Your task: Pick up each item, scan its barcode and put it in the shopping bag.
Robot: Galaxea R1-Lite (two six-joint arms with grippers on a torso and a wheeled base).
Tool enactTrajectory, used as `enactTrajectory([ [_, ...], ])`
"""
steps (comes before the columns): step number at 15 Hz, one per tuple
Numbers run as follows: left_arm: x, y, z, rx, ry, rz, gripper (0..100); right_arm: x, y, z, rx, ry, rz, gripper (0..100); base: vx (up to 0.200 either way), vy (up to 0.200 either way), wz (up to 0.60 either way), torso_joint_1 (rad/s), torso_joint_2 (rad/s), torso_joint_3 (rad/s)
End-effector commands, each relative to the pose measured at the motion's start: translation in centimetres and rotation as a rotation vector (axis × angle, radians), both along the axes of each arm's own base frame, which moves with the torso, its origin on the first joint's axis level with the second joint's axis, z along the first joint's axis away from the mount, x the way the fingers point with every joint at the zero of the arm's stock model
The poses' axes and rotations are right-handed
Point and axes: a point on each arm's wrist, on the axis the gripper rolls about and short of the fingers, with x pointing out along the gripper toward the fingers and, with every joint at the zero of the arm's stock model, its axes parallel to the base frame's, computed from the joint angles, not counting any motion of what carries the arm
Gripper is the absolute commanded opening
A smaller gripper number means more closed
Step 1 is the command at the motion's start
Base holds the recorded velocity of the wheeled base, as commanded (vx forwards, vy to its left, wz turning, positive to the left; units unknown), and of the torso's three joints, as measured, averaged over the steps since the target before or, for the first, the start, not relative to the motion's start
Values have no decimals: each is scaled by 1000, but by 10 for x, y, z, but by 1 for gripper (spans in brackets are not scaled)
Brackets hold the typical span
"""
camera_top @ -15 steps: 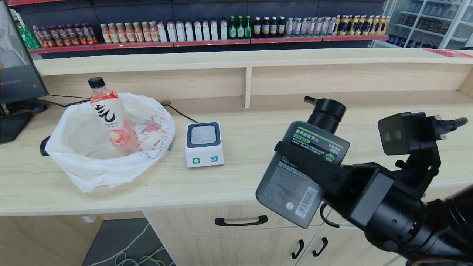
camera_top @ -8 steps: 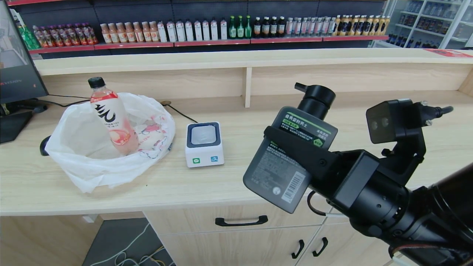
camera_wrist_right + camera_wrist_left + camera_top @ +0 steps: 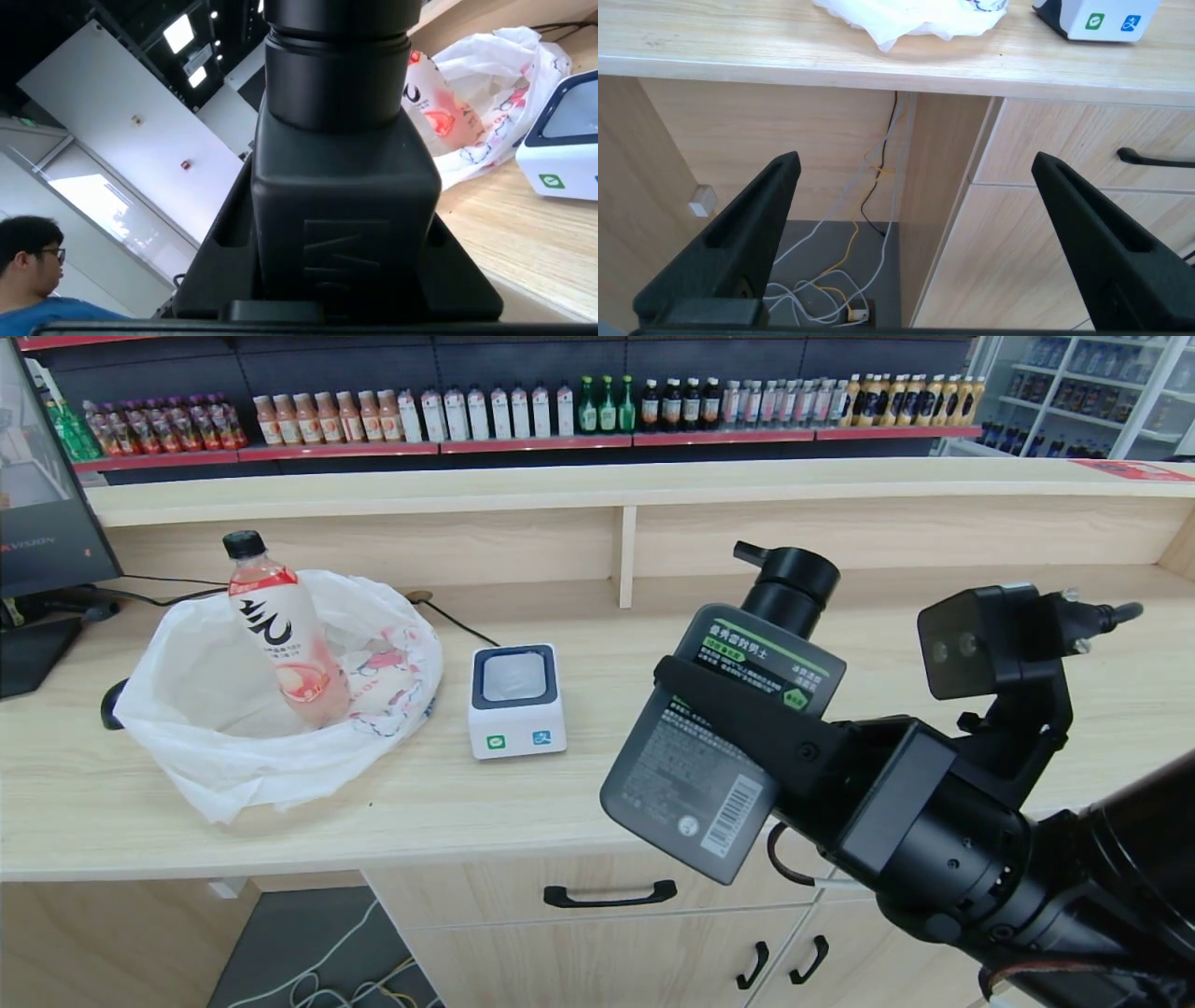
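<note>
The right jaws are clamped across the middle of a dark grey pump bottle (image 3: 695,775), which is held tilted in the air above the front edge of the desk (image 3: 467,803), toward its right half, with the pump head (image 3: 789,574) pointing to the back edge. Its barcode (image 3: 730,815) faces upward, away from the scanner (image 3: 516,700), a small white box mid-desk whose window also faces upward. The shopping bag (image 3: 205,709) lies open near the left end with a pink drink bottle (image 3: 280,625) leaning inside it. The left jaws are spread wide and empty, a little above table-top height, out in front of the desk's front edge. Likely hazards: the code would probably fail to read unless the bottle is rolled over to face the window, and such a roll could let the smooth body pivot or slip in the grip. A low pass may knock the scanner with the pump head. Releasing over the soft bag may topple the leaning drink bottle.
</note>
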Motion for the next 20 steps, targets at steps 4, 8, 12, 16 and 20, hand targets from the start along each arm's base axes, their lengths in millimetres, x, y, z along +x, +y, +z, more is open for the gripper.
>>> enactTrajectory([
  [4,0,0,0,-1,0,1,100,-2,1,0,-3,-4,8,0,0,0,0,0,0,0],
  [8,0,0,0,-1,0,1,100,-3,1,-3,-26,-26,-6,0,0,0,0,0,0,0],
  [12,0,0,0,-1,0,1,100,-4,-1,-6,-53,-52,-22,0,0,0,0,0,0,0],
  [16,0,0,0,-1,0,1,100,2,-8,-15,-137,-121,-105,0,0,0,0,0,0,0],
  [20,0,0,0,-1,0,1,100,17,-22,-24,-250,-219,-247,0,0,0,0,0,0,0],
])
